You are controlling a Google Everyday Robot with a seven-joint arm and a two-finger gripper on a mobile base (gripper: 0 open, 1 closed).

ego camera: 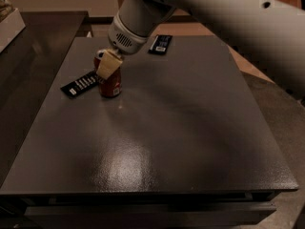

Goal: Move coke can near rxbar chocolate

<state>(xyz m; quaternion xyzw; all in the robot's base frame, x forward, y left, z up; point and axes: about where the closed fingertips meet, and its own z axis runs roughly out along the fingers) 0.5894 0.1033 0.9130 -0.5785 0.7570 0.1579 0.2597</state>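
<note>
The coke can [111, 84] is a small red can standing upright on the dark table [181, 128] at the left rear. The rxbar chocolate [80, 84], a flat black bar with white text lines, lies just left of the can, almost touching it. My gripper [106, 67] reaches down from above and is open at the can's upper part. One pale finger [109, 64] covers the can's top front. The can's silver top is mostly hidden.
A dark blue wrapped bar [160, 44] lies at the table's far edge, right of the gripper. The big white arm [224, 18] spans the upper right. A lower dark surface [33, 37] lies left of the table, with a white object [9, 25] at its corner.
</note>
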